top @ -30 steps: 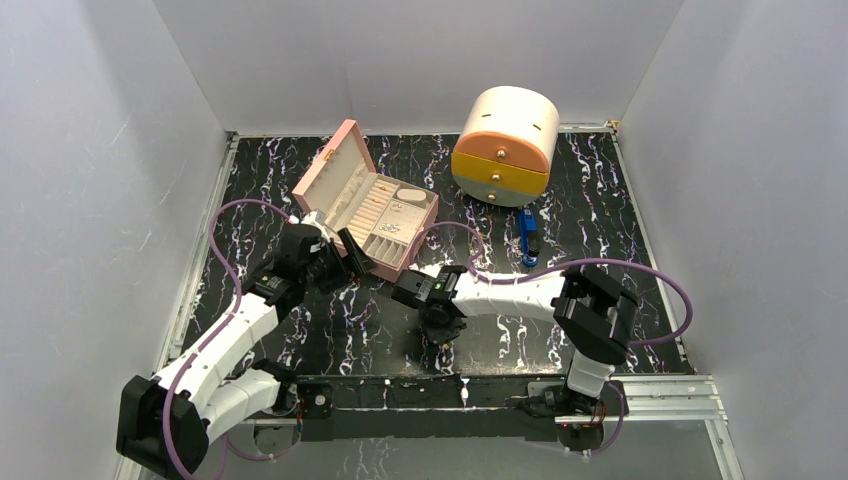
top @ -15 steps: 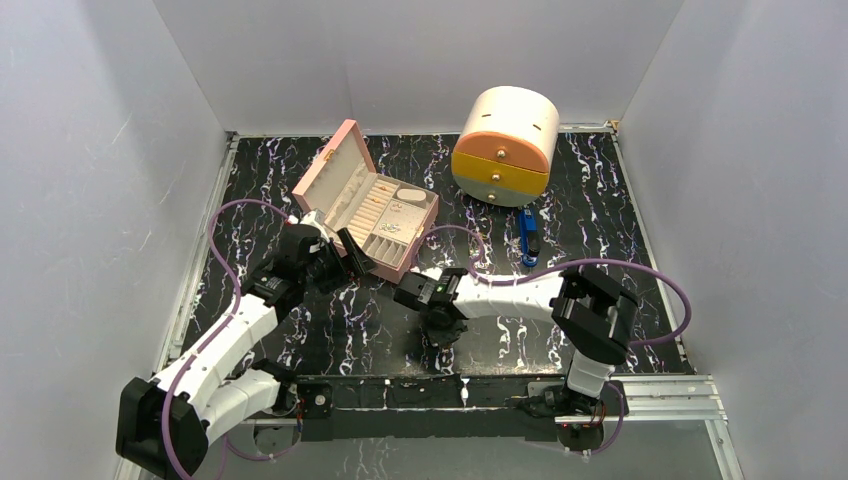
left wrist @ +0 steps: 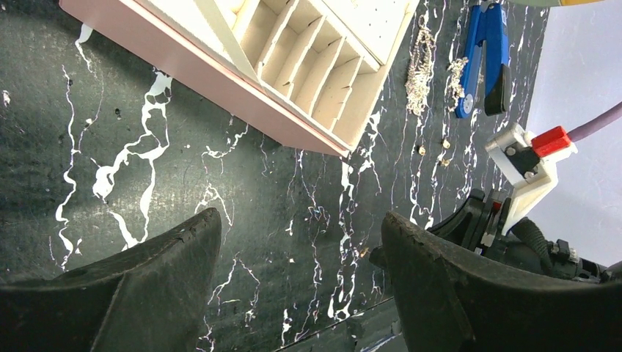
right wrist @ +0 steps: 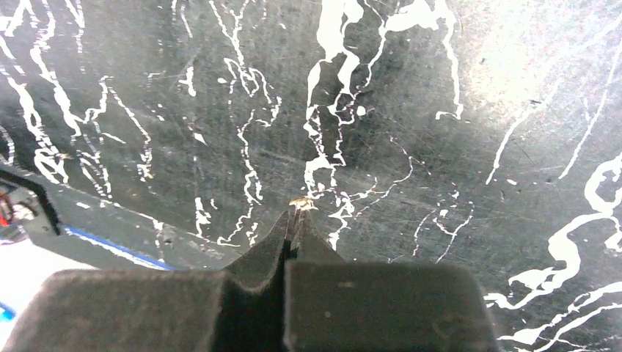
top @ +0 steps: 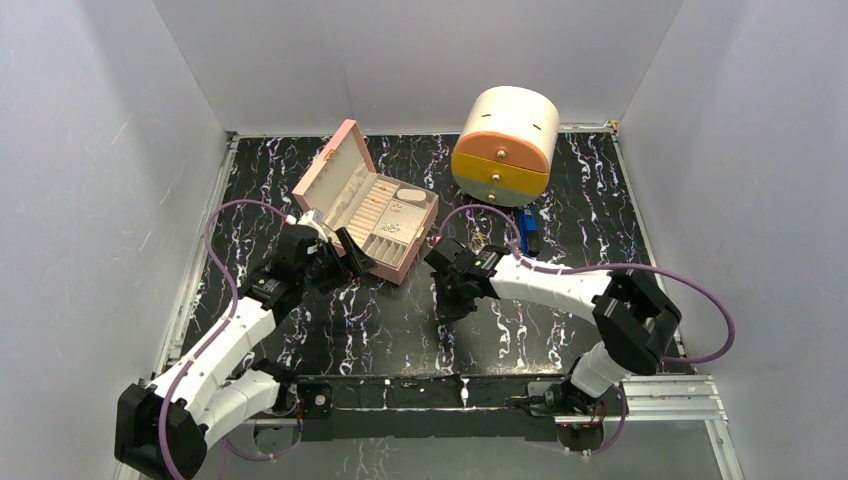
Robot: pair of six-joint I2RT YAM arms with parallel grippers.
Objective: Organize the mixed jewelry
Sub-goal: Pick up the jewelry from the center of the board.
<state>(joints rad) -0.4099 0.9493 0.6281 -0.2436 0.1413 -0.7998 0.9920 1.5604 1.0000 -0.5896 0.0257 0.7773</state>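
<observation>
Where R tool [right wrist: 295, 213] pinches, gold pc [right wrist: 301, 203] sits.

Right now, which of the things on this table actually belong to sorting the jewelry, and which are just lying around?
Part of the job:
- tiny gold jewelry piece, pinched in the right fingers
- loose gold studs
- silver chains
- open pink jewelry box with cream compartments

Just lying about, it seems:
- blue clip-like tool
- round cream cabinet with orange and yellow drawers, both shut

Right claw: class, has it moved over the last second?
Yes. The right claw, pinching a tiny gold piece, has moved away from the near rail toward the pink box.
</observation>
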